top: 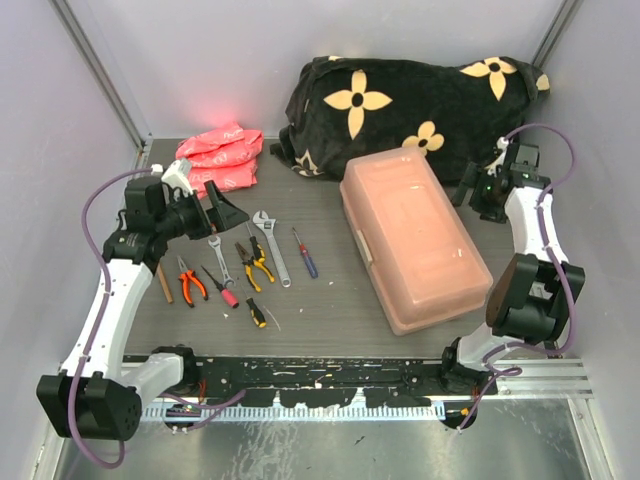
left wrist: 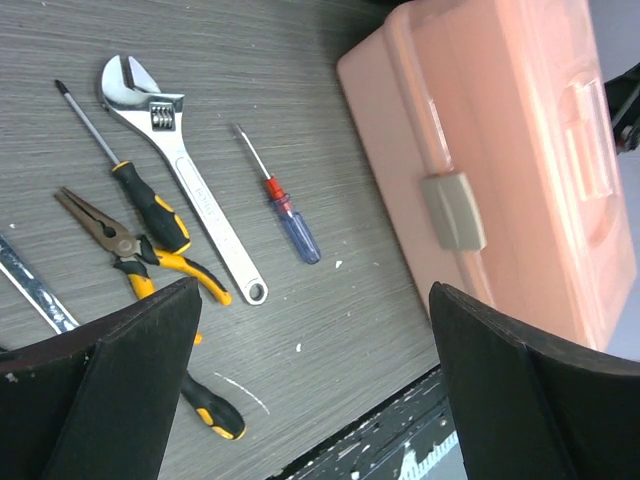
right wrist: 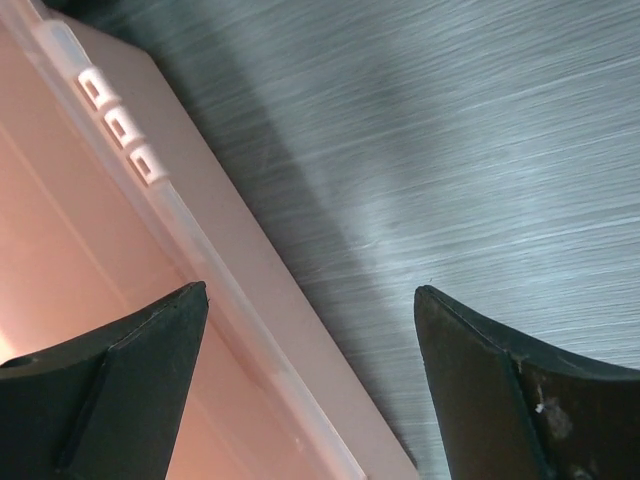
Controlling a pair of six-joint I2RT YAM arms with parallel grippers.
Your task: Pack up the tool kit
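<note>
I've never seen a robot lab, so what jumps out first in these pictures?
The big pink toolbox, shut, sits right of centre on the table. Left of it loose hand tools lie scattered, a silver wrench the longest. Behind, a black cloth with yellow flowers is heaped at the back.

A grey wood-grain tabletop (top: pixel 330 315) carries a closed salmon-pink translucent plastic toolbox (top: pixel 410 240). Left of the toolbox lie a blue-handled screwdriver (top: pixel 306 256), a long silver adjustable wrench (top: pixel 272 248), yellow-handled pliers (top: pixel 256 264) and orange-handled pliers (top: pixel 190 283). Behind it rests black fabric with yellow flowers (top: pixel 400 105); far left behind, a bright pink plastic bag (top: pixel 220 158)
</note>
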